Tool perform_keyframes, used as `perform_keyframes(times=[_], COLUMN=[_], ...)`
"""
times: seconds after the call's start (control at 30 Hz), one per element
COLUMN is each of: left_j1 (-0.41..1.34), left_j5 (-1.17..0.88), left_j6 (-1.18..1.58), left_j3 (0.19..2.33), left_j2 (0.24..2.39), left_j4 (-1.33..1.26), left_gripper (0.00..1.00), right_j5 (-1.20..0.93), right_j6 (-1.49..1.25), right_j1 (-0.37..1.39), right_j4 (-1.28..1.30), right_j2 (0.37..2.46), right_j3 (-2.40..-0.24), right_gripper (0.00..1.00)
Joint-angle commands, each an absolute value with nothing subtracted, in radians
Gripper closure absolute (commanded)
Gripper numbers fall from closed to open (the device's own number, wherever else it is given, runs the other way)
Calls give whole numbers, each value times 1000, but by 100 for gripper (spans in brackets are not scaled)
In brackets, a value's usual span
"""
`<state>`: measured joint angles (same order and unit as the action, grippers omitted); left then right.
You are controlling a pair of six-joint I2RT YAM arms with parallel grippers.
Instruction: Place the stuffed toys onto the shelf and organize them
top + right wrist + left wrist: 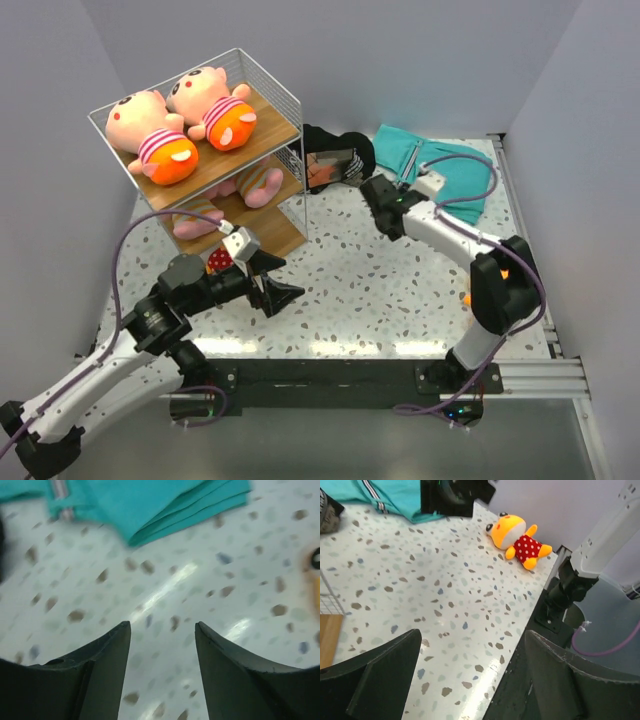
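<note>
From above, the shelf [275, 125] stands at the far left of the bench [400, 300]; two pink stuffed toys lie side by side on its top board, one [150, 135] left of the other [215, 105], and more pink plush [250, 185] shows on the board below, partly hidden by the board above; the left fingers [283, 293] hang spread and empty just in front of the shelf's near corner, with a red polka-dot scrap [218, 260] beside the wrist (too covered to tell what it is); the right arm [440, 225] reaches toward the far side, its tip near a black bundle [335, 160] and a folded teal cloth [445, 165], both lying to the right of the shelf. From the left wrist, the left fingers [385, 680] stand wide apart over bare bench; a yellow stuffed toy [517, 537] in a red polka-dot outfit lies at the bench's right edge, near the right arm's base [570, 585] and well apart from the shelf, whose wire corner [327, 600] shows at the left. From the right wrist (a blurred picture), the right fingers [100, 670] are parted with nothing between them, above speckled bench; the teal cloth [150, 505] lies just beyond them.
</note>
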<state>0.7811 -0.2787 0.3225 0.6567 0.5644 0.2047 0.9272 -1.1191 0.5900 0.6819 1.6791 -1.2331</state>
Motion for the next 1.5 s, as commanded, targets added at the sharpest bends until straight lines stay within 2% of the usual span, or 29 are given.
perform_keyframes(times=[0.0,0.23,0.3,0.43,0.6,0.67,0.7,0.87,0.9,1.0,1.17,1.3,1.47], left_j1=[785,785,785,785,787,787,787,787,788,787,788,788,788], left_j5=[-380,-439,-440,-440,-445,-440,-437,-428,-428,-420,-414,-407,-384], left_j6=[377,368,380,374,382,382,380,383,383,382,379,374,373], left_j3=[611,581,571,578,574,569,569,571,569,571,572,575,580], left_j2=[574,514,500,526,512,499,488,477,473,465,459,459,443], left_j4=[135,138,118,130,126,121,123,126,124,129,136,141,150], left_gripper=[10,10,10,10,9,9,8,8,8,8,8,8,8], right_j5=[1207,1161,1119,991,1015,1006,1018,991,959,890,829,692,583], right_j6=[-1372,-1696,-1666,-1436,-1390,-1335,-1324,-1155,-1103,-1029,-976,-844,-842], right_j1=[419,220,170,91,54,51,52,51,51,51,103,250,417], right_j4=[1211,1447,1367,1117,1087,1037,1034,852,791,692,678,571,565], right_j2=[1706,1711,1686,1612,1663,1698,1697,1596,1554,1508,1488,1463,1436], right_j3=[-1281,-1218,-1169,-1059,-1077,-1086,-1089,-1011,-1000,-977,-1012,-1019,-1040], right_gripper=[43,39,39,39,37,44,58,87,98,100,100,100,100])
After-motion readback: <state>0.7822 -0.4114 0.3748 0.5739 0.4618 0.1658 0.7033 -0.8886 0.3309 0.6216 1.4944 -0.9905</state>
